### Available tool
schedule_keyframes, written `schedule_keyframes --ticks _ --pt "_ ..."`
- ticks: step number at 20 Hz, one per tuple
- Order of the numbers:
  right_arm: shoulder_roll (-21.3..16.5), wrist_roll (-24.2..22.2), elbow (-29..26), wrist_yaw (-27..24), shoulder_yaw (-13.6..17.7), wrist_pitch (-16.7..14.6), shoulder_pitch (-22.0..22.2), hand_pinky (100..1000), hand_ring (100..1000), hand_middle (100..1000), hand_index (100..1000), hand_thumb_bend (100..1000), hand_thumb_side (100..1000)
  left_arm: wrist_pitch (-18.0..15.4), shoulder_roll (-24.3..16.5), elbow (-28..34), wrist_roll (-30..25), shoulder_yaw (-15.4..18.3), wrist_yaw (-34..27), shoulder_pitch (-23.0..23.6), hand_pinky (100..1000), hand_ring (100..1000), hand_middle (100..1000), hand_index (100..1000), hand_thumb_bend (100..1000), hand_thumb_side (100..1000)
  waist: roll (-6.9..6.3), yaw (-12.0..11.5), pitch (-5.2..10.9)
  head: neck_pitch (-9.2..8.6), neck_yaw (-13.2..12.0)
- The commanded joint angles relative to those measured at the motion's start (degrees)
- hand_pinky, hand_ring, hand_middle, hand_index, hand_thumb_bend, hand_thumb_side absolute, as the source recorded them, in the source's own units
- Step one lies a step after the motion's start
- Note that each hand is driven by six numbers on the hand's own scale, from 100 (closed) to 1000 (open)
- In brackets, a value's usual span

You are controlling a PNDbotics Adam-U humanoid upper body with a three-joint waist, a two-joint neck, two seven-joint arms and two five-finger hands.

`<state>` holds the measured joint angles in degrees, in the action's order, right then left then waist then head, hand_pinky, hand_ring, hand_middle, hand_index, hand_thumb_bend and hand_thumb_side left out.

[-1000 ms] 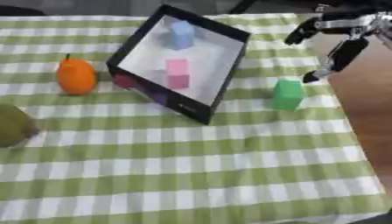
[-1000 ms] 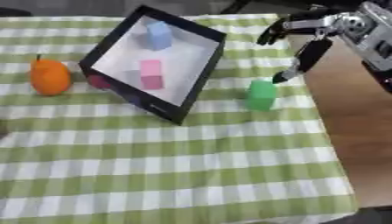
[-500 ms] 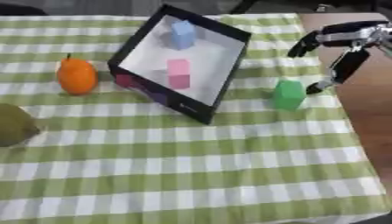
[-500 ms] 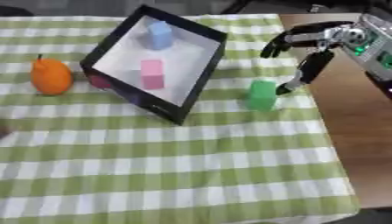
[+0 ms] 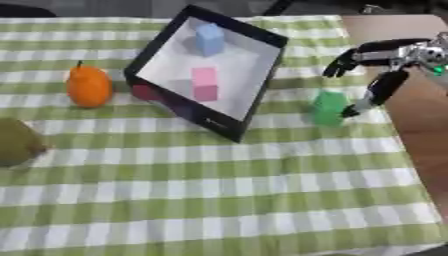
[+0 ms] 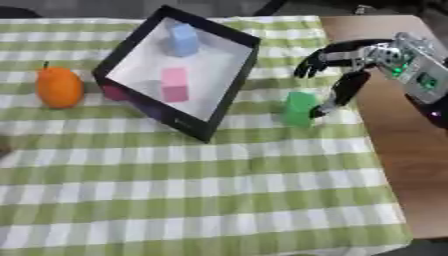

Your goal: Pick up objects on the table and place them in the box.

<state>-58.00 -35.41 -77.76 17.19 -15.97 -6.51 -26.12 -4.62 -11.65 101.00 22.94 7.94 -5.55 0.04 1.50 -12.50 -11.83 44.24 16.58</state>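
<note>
Farthest from the right hand (image 6: 354, 62), at the left edge, sits one olive-green rounded thing (image 5: 16, 141); nearer comes one orange fruit (image 5: 89, 86), which looks smooth and round, likely to roll unless cupped from both sides. Next is one black box (image 5: 256, 79) holding two blocks, one blue (image 5: 209, 39) and one pink (image 5: 205, 83), with something magenta (image 5: 145, 93) against its outer wall. Just beside the hand's lowered finger stands one green block (image 6: 300, 108), seemingly light and stiff, best pinched across opposite flat faces. The hand is spread wide, holding nothing. The left hand is out of view.
</note>
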Motion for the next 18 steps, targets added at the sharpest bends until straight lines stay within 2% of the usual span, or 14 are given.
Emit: schedule_keyframes --ticks 1,6,9,12,15,17,18 --pt "-0.6 1.0 0.8 2.4 0.0 0.9 -0.2 906 856 816 881 563 278 0.0 -1.0 0.9 0.0 0.2 -0.2 -0.3 895 820 731 805 370 802 0.08 -0.1 0.29 -0.12 0.2" --pt "0.8 2.0 1.9 5.0 -0.7 1.2 0.2 882 820 733 825 551 263 0.0 -0.9 0.9 -0.1 0.2 -0.3 -0.4 895 820 731 805 368 803 0.00 -0.2 0.07 -0.12 0.2" --pt "1.2 2.9 1.8 5.0 -0.6 1.7 0.3 864 777 608 718 531 235 0.0 -0.9 0.9 -0.1 0.2 -0.3 -0.4 895 821 731 805 367 804 0.04 -0.1 0.03 -0.12 0.2" --pt "1.2 3.6 0.7 3.4 -0.5 2.4 0.5 840 719 525 632 492 173 0.0 -0.9 0.9 -0.1 0.2 -0.3 -0.4 895 821 731 805 367 804 0.11 0.1 0.06 -0.12 0.0" --pt "0.9 3.8 -1.1 -0.1 0.1 3.8 0.8 830 684 481 582 449 102 0.0 -0.9 0.9 -0.1 0.2 -0.3 -0.4 896 821 732 805 366 804 0.18 0.2 0.14 -0.12 -0.1" --pt "0.4 4.0 -2.9 -2.7 1.0 4.9 0.9 830 675 473 571 346 123 0.0 -1.0 0.9 -0.1 0.3 -0.3 -0.3 896 821 732 805 366 804 0.21 0.3 0.22 -0.12 -0.3" --pt "0.1 4.1 -4.0 -3.9 1.6 5.4 0.9 831 674 470 569 353 100 0.0 -1.0 0.9 0.0 0.3 -0.3 -0.3 896 821 732 805 366 804 0.23 0.4 0.26 -0.12 -0.3"
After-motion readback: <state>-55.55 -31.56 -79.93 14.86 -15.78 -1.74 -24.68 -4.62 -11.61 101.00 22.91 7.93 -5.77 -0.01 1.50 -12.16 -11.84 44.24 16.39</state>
